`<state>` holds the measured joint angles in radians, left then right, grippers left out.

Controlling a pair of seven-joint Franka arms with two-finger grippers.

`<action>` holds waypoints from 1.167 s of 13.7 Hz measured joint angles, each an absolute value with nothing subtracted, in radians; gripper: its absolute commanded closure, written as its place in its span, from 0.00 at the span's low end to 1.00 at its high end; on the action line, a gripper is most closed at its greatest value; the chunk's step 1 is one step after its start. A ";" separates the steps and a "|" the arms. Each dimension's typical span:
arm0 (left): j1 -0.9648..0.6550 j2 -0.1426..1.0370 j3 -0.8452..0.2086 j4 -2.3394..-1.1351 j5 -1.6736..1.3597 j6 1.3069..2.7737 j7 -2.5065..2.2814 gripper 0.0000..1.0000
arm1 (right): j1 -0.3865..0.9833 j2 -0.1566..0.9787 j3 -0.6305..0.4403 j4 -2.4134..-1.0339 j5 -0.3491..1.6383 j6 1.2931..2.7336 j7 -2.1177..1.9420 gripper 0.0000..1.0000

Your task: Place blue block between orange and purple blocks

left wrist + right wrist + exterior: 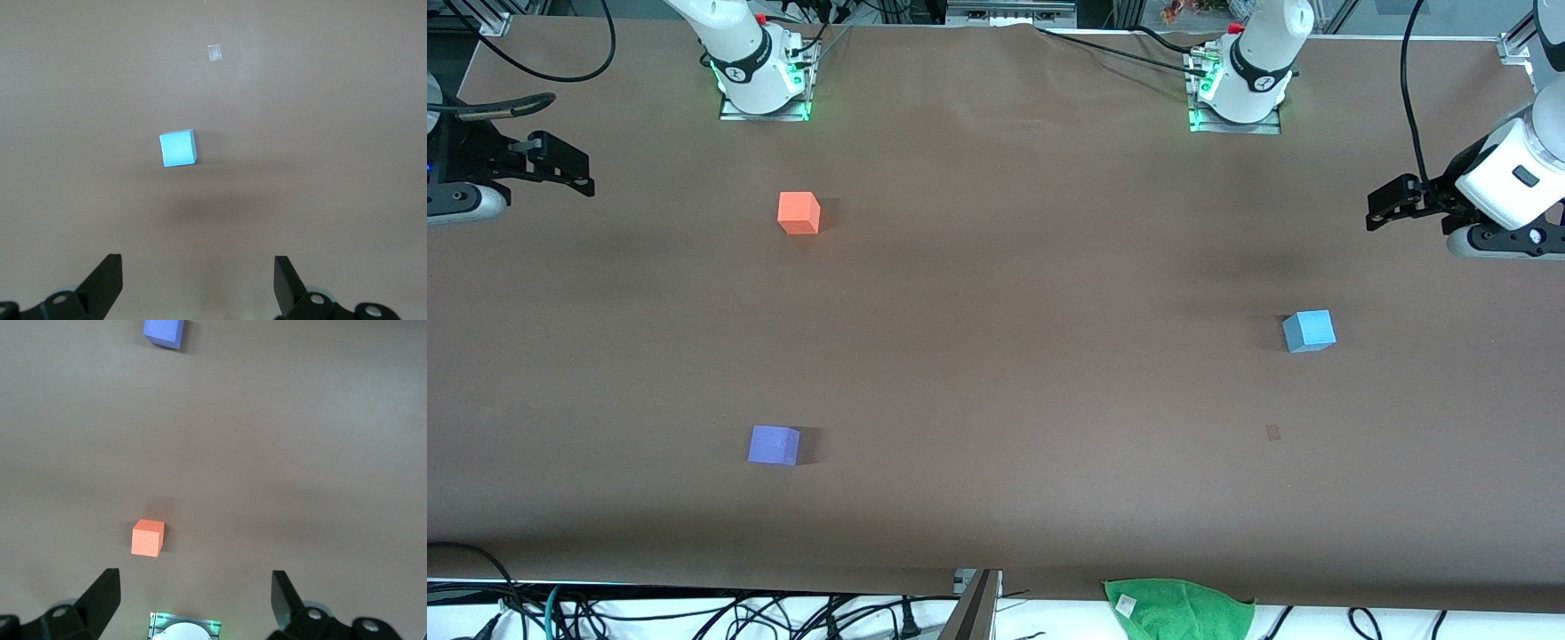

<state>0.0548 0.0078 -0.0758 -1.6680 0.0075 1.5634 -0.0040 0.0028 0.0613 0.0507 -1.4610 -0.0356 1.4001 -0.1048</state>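
i see both grippers, left gripper (1378,212) and right gripper (580,175), open, high over the table (996,356); blue block (1309,331) sits well apart from the orange block (799,212), purple block (774,444) nearer the camera than orange.

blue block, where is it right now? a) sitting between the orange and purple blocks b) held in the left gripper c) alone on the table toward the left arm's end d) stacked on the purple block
c: the blue block rests by itself on the table toward the left arm's end, well apart from the orange block and the purple block, and the left gripper is open and empty above the table.
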 measured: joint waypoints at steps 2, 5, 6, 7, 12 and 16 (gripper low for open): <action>0.055 0.009 -0.076 -1.668 0.007 1.561 -0.004 0.00 | 0.003 0.061 0.051 -1.461 -0.036 1.400 -0.105 0.00; 0.055 0.011 -0.079 -1.669 0.007 1.555 -0.004 0.00 | 0.003 0.061 0.051 -1.461 -0.036 1.400 -0.105 0.00; 0.054 0.013 -0.079 -1.669 0.007 1.553 -0.004 0.00 | 0.003 0.061 0.051 -1.461 -0.036 1.400 -0.105 0.00; 0.054 0.014 -0.079 -1.669 0.007 1.549 -0.004 0.00 | 0.003 0.061 0.051 -1.461 -0.036 1.400 -0.105 0.00; 0.057 0.030 -0.077 -1.673 0.008 1.534 -0.004 0.00 | 0.003 0.061 0.051 -1.461 -0.036 1.400 -0.105 0.00; 0.067 0.105 -0.076 -1.708 0.008 1.602 -0.004 0.00 | 0.003 0.061 0.051 -1.461 -0.036 1.400 -0.105 0.00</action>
<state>0.0675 0.1053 -0.0764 -1.7078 0.0079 1.6019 -0.0045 0.0027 0.0613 0.0506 -1.4612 -0.0356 1.4001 -0.1048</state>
